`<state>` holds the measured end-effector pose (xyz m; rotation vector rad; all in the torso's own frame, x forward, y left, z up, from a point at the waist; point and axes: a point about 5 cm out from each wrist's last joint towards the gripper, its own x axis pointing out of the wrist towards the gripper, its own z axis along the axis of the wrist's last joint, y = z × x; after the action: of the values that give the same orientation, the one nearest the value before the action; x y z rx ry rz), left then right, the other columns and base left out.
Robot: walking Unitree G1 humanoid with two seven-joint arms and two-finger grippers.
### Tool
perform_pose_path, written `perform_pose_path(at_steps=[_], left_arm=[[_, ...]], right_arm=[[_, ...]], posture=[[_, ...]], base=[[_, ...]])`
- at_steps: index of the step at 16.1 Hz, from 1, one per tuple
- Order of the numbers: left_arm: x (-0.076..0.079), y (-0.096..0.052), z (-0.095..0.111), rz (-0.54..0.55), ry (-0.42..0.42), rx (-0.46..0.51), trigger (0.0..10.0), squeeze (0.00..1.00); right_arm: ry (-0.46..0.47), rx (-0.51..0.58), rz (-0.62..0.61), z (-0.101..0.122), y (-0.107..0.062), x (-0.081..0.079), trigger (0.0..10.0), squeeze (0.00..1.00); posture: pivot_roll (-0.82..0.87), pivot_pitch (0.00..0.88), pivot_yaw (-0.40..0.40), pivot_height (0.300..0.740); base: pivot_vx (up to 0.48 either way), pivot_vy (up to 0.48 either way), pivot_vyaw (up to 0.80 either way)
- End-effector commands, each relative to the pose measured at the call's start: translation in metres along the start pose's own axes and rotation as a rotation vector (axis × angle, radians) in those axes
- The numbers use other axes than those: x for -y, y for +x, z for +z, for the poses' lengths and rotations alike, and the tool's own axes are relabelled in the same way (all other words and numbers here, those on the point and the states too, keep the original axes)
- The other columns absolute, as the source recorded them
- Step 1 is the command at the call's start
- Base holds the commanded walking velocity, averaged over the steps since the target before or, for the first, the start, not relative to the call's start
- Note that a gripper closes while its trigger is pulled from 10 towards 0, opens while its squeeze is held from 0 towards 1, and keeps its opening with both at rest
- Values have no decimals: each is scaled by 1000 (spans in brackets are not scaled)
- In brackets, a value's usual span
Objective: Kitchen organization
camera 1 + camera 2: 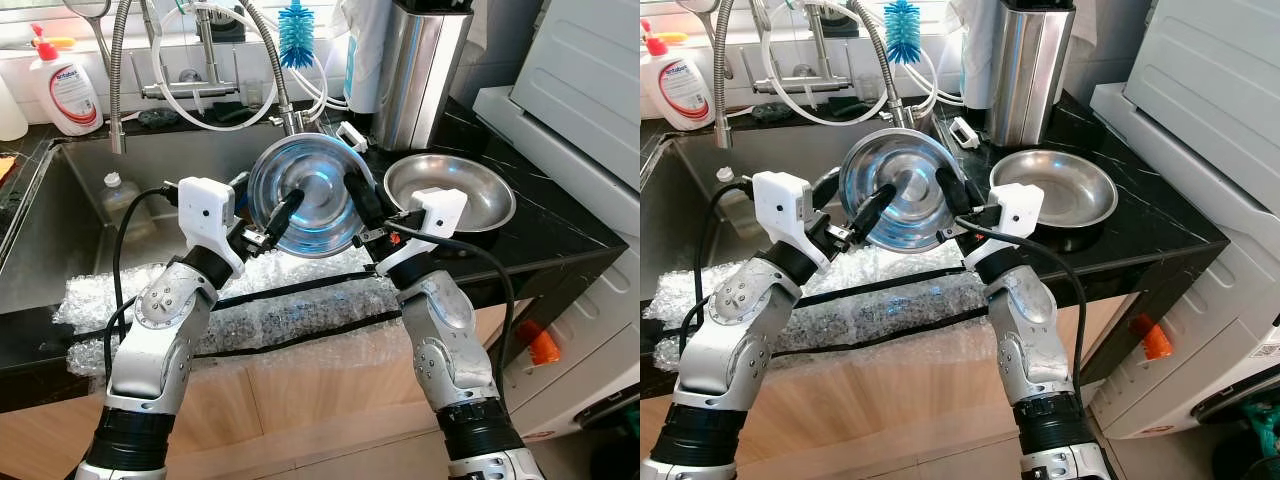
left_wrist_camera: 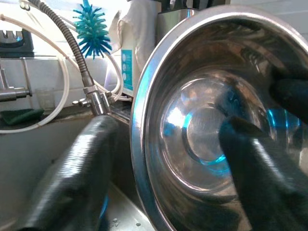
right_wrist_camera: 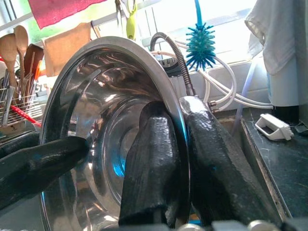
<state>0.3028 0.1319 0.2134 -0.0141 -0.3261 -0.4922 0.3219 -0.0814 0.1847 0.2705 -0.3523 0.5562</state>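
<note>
A kitchen corner with a black stone counter running along a bright window, and a stainless sink sunk into the counter's left part. A sheet of bubble wrap crossed by two black straps lies draped over the counter's front edge, above pale wood cabinet fronts. Behind the sink stand a flexible spring-hose faucet, looping white hoses, a blue bottle brush and, at the back left corner, a white soap bottle with a red pump. A tall steel canister stands at the back of the counter, right of the sink. To the far right is a white appliance. A small plastic bottle lies inside the sink.

A steel bowl is held in the air above the sink's front right corner, tipped up on edge so its hollow inside faces the robot and its rim stands nearly vertical. The left end effector stands open around the bowl's left rim, one finger inside and one behind the wall, not clamped on it. The right end effector is clamped on the right rim; the right wrist view shows its fingers pinching the thin rim from both sides.

A second, shallower steel bowl sits upright on the counter just right of the held bowl, near the counter's front edge.
</note>
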Motion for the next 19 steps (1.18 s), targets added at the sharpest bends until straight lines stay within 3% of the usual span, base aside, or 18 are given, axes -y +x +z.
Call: perform_pose_path(at_steps=[1, 19], left_arm=[[0, 1, 0, 1, -2, -5, 0, 0], [-2, 2, 4, 12, -24, 15, 0, 0]], right_arm=[[-13, 19, 19, 4, 1, -3, 10000, 0], [-36, 23, 17, 5, 3, -1, 10000, 0]], posture=[[49, 0, -20, 740], [54, 0, -17, 740]], base=[[0, 0, 0], [0, 0, 0]])
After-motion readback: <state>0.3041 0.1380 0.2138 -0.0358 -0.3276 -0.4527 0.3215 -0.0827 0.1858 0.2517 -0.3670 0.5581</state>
